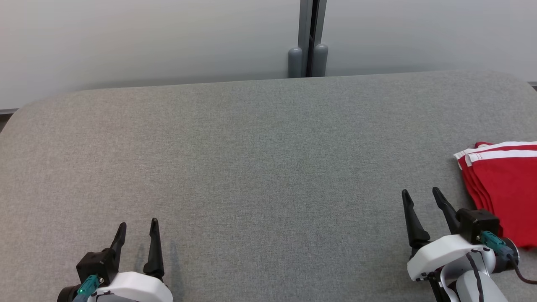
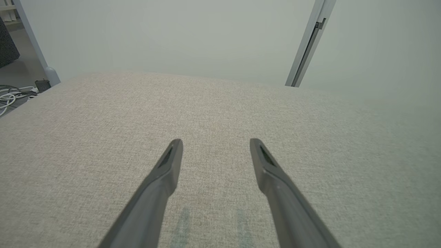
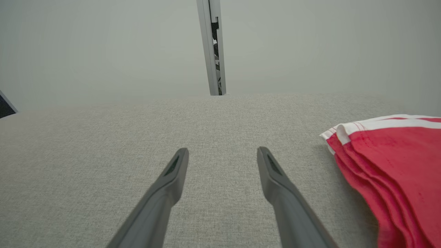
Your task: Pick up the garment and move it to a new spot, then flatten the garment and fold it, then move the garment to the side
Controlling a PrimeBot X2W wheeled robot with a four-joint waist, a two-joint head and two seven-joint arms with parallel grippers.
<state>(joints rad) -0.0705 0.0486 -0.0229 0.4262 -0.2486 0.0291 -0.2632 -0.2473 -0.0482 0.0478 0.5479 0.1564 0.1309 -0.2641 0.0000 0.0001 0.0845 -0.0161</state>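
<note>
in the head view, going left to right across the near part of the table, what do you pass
left gripper → bare grey table → right gripper → folded red garment

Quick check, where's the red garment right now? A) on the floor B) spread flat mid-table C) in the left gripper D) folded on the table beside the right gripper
D: the garment lies folded in layers at the table's right edge, next to the open, empty right gripper.
</note>
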